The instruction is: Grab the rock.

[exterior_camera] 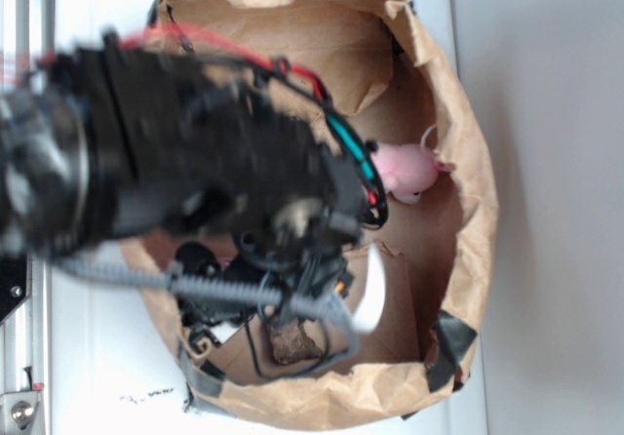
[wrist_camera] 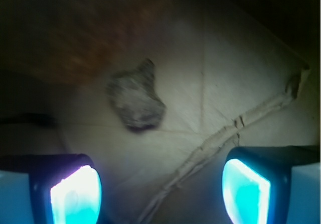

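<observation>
The gripper (wrist_camera: 160, 184) hangs with jaws apart above the bag floor, the rock (wrist_camera: 135, 99) lying free at eleven o'clock, seemingly ready for a descent.

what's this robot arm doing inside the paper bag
The black robot arm reaches down into a crumpled brown paper bag. Its gripper is open and hovers above a small dark lumpy rock on the bag's floor, not touching it yet. A pink plush toy lies off to one side, untouched.
</observation>
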`<action>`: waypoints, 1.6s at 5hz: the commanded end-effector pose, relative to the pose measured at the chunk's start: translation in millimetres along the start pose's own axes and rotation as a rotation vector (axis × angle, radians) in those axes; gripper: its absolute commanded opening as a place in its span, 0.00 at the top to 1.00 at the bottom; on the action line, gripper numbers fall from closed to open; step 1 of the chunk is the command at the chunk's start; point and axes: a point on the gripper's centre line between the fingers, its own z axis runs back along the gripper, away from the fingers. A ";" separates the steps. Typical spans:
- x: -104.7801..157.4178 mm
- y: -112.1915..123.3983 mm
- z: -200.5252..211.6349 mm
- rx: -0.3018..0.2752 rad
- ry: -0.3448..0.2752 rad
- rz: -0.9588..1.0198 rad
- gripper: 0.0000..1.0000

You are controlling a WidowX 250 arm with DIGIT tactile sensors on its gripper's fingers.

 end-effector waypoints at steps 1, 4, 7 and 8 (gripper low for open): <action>13.6 -0.6 -11.1 0.072 0.007 -0.057 0.00; 38.7 -37.9 -21.5 -0.038 -0.026 -0.122 0.00; 41.2 -29.2 -75.0 -0.048 0.034 -0.145 0.00; 41.1 -26.4 -72.9 -0.039 0.037 -0.142 0.00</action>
